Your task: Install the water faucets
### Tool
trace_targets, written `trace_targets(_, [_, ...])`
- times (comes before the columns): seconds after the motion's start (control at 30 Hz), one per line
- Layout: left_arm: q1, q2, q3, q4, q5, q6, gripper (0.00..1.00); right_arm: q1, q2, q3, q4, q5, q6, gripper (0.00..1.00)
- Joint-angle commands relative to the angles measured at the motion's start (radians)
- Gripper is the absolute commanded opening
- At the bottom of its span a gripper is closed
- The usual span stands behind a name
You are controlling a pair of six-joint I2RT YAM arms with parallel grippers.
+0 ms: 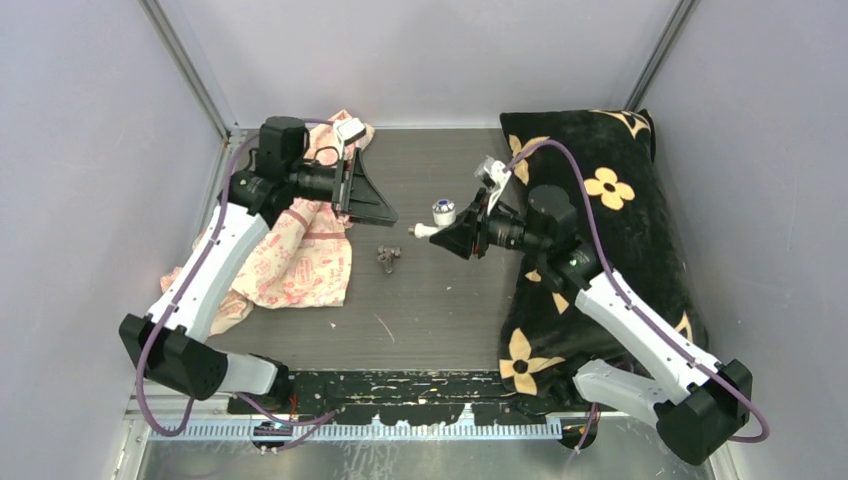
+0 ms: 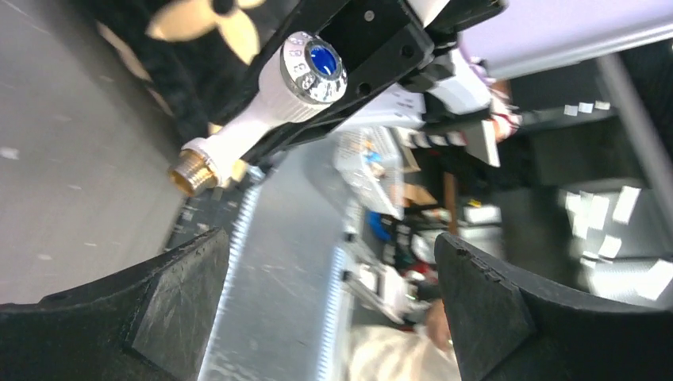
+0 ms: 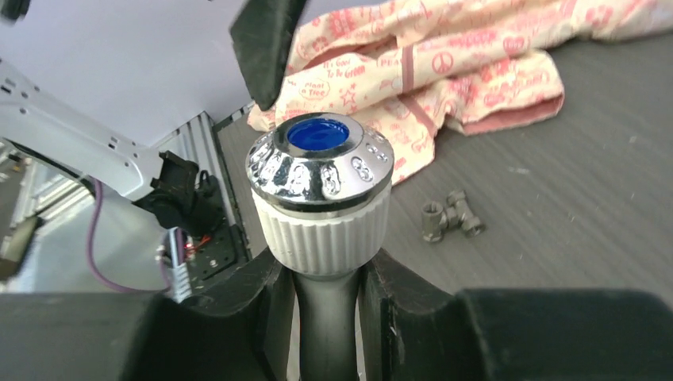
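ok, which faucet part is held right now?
The white tap with the blue-centred knob, clamped in the right gripper; the dark grey fitting lies loose on the table.

The tap (image 3: 321, 238) is ribbed white plastic with glossy chrome cap (image 3: 317, 163) and brass tip (image 2: 193, 169), the fitting (image 3: 451, 220) dull grey metal.

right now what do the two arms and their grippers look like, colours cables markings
Both arms have white shells on the long links, left arm and right arm, with black joint housings. A purple cable loops along each. The left gripper and right gripper are black, with thick wedge-shaped fingers of grainy plastic. No markings or sleeves visible.
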Motion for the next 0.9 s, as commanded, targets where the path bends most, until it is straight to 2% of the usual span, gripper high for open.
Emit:
trace_targets(0.0, [-0.003, -0.063, 0.07, -0.204, -0.3, 0.286, 1.0, -0.032, 0.058, 0.171, -0.267, -0.091, 0.075, 0.01])
trace_targets(0.1, [-0.003, -0.161, -0.03, 0.0, -0.465, 0.191, 1.0, -0.032, 0.046, 0.155, -0.229, -0.137, 0.084, 0.01])
trace_targets(0.23, [-0.004, -0.132, 0.017, 0.032, -0.316, 0.236, 1.0, -0.032, 0.017, 0.118, -0.141, -0.15, 0.132, 0.01])
trace_targets(0.33, [-0.013, -0.139, -0.029, 0.142, -0.318, 0.185, 1.0, -0.032, 0.016, 0.092, -0.029, -0.207, 0.207, 0.01])
trace_targets(0.43, [-0.04, -0.147, -0.067, 0.235, -0.315, 0.149, 1.0, -0.032, 0.053, 0.123, -0.021, -0.253, 0.243, 0.01])
trace_targets(0.63, [-0.139, -0.084, 0.02, 0.181, -0.333, 0.205, 0.97, -0.032, 0.123, 0.151, 0.039, -0.338, 0.325, 0.01])
trace_targets(0.87, [-0.177, -0.012, 0.088, 0.082, -0.286, 0.258, 0.85, -0.033, 0.185, 0.191, 0.084, -0.482, 0.341, 0.01])
